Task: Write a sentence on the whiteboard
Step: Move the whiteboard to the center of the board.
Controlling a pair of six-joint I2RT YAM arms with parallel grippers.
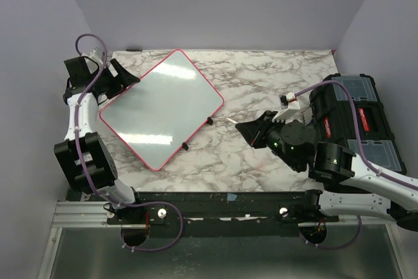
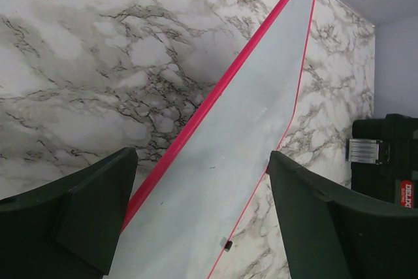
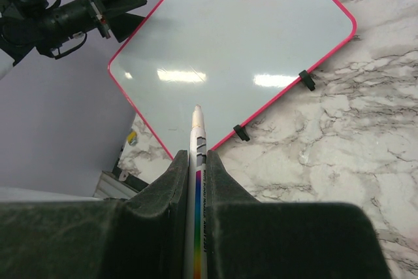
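Observation:
The whiteboard (image 1: 160, 109) lies turned like a diamond on the marble table, with a pale glossy face and a thin red-pink rim. No sentence shows on it; the face is blank. My left gripper (image 1: 127, 80) is open at the board's upper left edge. In the left wrist view the board (image 2: 248, 135) runs between the spread jaws of the left gripper (image 2: 202, 155). My right gripper (image 1: 248, 129) is shut on a white marker (image 3: 198, 135) with a rainbow stripe. The marker's tip (image 1: 232, 120) is just right of the board's right corner. The board also shows in the right wrist view (image 3: 241, 37).
A black toolbox (image 1: 356, 115) stands at the table's right edge and also shows in the left wrist view (image 2: 385, 155). Two small black feet (image 1: 209, 121) (image 1: 185, 145) sit on the board's lower right edge. Purple walls close in on the left and the back.

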